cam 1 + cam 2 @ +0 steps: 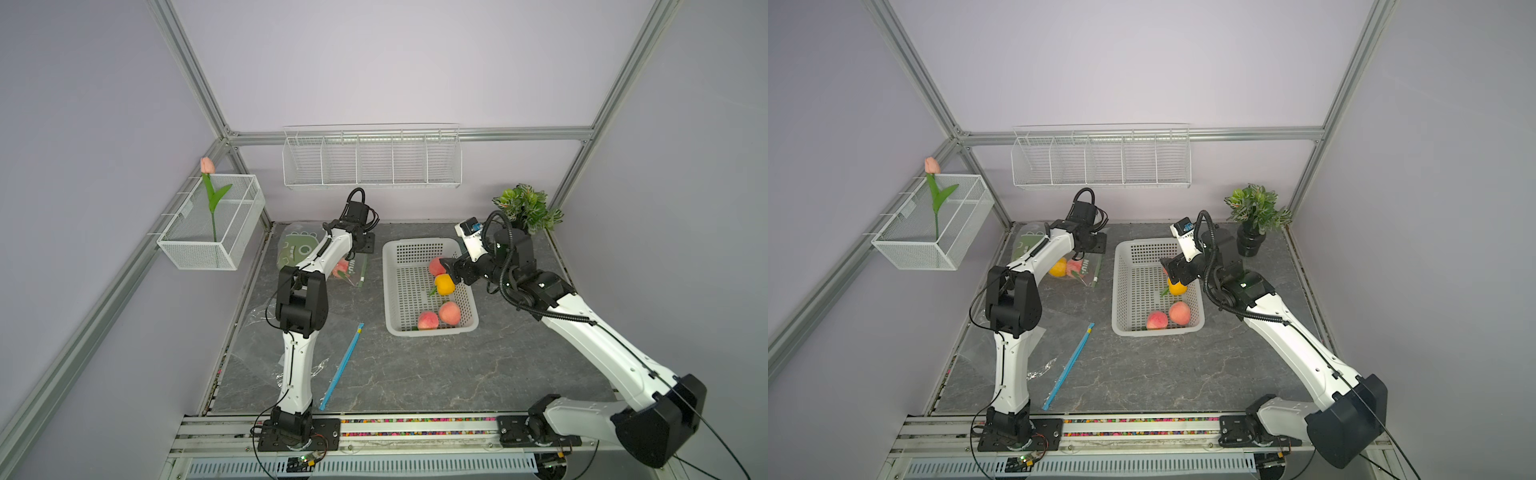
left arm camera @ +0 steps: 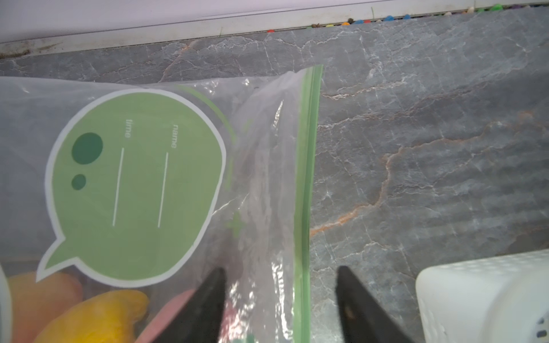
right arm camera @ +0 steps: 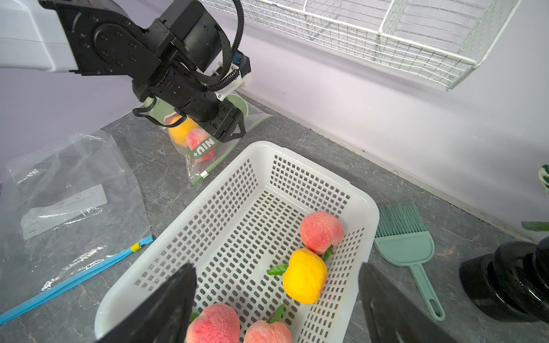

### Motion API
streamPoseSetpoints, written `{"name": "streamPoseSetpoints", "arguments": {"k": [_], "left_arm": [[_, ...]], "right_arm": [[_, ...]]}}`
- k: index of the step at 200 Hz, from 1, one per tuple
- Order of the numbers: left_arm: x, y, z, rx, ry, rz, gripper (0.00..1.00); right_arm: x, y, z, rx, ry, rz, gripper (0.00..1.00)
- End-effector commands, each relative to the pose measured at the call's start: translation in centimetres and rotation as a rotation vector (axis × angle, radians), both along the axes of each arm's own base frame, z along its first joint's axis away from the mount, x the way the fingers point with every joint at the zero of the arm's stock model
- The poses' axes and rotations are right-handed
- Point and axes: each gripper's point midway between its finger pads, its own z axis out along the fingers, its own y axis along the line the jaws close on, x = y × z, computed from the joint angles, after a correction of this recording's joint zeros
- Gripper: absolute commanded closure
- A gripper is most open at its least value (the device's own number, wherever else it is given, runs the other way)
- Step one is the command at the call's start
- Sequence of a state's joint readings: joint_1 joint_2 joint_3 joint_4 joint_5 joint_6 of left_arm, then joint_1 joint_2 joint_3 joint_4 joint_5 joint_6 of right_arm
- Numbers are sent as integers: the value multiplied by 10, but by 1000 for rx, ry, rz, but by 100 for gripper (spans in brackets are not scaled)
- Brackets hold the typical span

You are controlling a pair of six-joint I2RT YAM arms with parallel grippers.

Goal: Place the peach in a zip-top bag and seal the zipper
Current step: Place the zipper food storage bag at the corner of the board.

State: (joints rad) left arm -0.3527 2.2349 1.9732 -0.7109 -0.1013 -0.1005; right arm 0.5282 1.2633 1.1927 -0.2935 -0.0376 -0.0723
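Looks like sealing. Straddles green zipper (image 2: 306,163) of bag (image 2: 261,178) with left tool (image 2: 279,297) open, empty; hovers right tool (image 3: 277,267) agape, empty, over basket (image 3: 267,147). Next: press along zipper, confirming closure.

A dark grey, marble-veined tabletop (image 1: 415,374) carries everything. Near its back left corner lies a clear zip-top bag printed with a green speech bubble (image 2: 133,184), flat, with fruit inside. Just beside it stands a white perforated plastic basket (image 1: 390,286), roughly mid-table. At the left front lies a second, crumpled clear bag (image 3: 74,190), its blue zipper strip (image 1: 341,365) running diagonally toward the basket's near corner. A mint-green hand brush (image 3: 407,240) lies just beside the basket's right side. A black pot with a leafy plant (image 1: 1250,243) stands in the back right corner.
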Motion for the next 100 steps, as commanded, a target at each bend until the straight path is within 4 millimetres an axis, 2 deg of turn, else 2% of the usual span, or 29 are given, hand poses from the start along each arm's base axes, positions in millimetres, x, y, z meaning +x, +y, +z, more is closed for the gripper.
{"name": "streamPoseSetpoints", "arguments": {"k": [1,31,50,78,100], "left_arm": [[-7,-11,54,-1,-82,-37,23],[-33,-10,88,-12,-106,-45,21],[-57,-1,106,-11,-118,-21,21],[-102,18,121,-34,-111,10,22],[-141,30,123,-55,-87,27,22]], "right_arm": [[4,-2,-6,20,15,-24,12],[6,-2,-8,24,17,-27,12],[7,-2,-10,28,19,-32,12],[10,-4,-14,35,23,-46,12],[10,-5,-18,33,26,-52,12]]}}
